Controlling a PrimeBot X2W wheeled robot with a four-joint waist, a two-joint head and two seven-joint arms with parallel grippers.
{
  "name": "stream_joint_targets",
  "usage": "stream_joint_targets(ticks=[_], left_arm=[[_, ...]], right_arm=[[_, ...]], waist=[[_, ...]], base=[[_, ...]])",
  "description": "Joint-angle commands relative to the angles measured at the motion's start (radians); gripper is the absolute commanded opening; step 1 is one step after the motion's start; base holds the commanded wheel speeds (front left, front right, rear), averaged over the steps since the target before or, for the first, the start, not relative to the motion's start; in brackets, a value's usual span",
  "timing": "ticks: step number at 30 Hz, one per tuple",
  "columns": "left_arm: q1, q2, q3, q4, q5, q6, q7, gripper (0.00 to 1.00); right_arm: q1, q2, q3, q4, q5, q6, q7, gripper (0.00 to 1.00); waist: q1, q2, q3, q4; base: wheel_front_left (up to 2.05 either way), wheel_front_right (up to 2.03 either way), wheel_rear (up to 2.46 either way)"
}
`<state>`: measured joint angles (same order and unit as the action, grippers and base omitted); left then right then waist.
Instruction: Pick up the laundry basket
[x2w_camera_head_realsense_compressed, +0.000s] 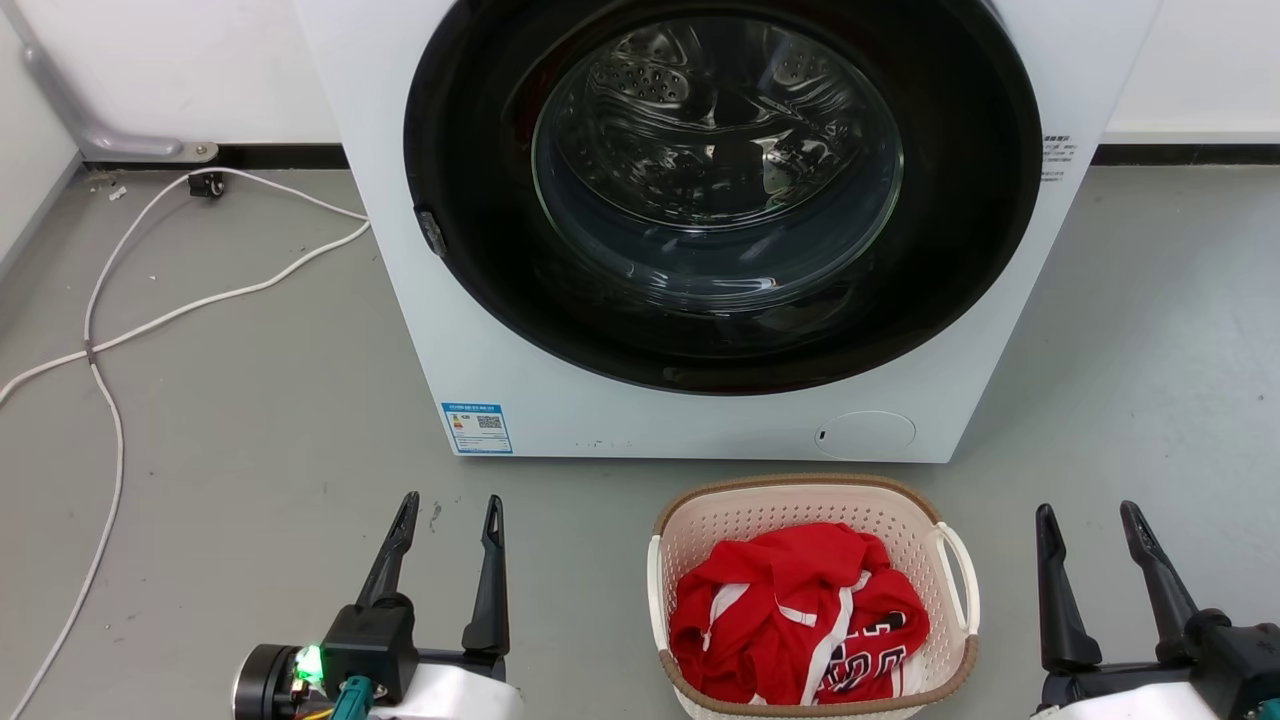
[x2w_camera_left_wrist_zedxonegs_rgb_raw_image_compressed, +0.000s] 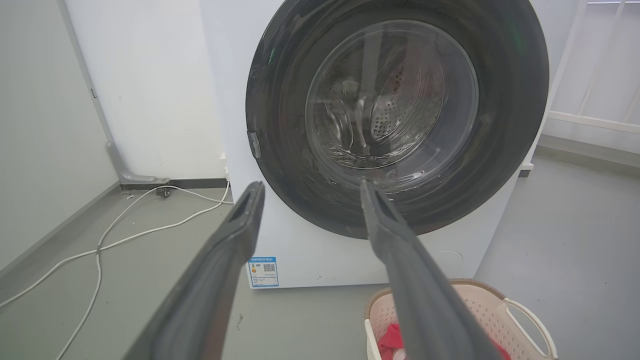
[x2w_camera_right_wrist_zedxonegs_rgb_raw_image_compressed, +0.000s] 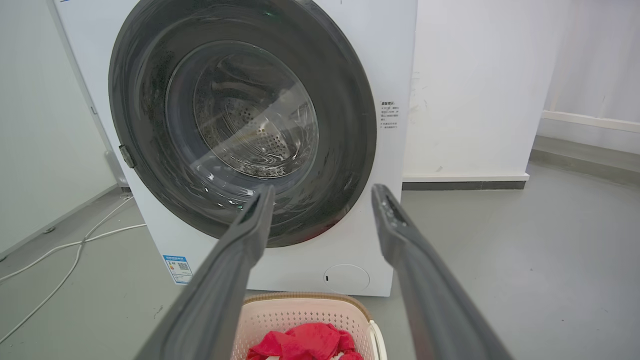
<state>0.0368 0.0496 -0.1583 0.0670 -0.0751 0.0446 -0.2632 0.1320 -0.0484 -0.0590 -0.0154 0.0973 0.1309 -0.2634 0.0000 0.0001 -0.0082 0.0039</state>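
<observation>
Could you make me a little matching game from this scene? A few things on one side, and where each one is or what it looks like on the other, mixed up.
Things:
1. laundry basket
2. red garment
3. white cable
4. washer door

Descriptions:
A. trails over the floor at the left
B. dark ring around glass
C. stands on the floor before the washer
D. lies crumpled in the basket

Pairs: 1-C, 2-D, 3-A, 4-B

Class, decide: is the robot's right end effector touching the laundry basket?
Apart. The head view shows a strip of bare floor between the right end effector and the laundry basket, whose side handle is nearest.
</observation>
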Motion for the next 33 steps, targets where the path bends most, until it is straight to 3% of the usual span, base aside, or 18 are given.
stream_joint_targets(ticks=[1,33], left_arm=[[0.008,0.001,0.0,0.002,-0.006,0.002,-0.002,1.0],[0.012,0.001,0.003,0.001,-0.007,0.011,-0.002,1.0]], right_arm=[[0.004,-0.003,-0.002,0.003,0.008,0.0,-0.002,1.0],[0.001,-0.003,0.0,-0.002,0.023,0.0,-0.002,1.0]], waist=[[0.0,-0.0001,0.0,0.0],[0.0,-0.0001,0.003,-0.004]], base=[[0.0,0.0,0.0],[0.0,0.0,0.0]])
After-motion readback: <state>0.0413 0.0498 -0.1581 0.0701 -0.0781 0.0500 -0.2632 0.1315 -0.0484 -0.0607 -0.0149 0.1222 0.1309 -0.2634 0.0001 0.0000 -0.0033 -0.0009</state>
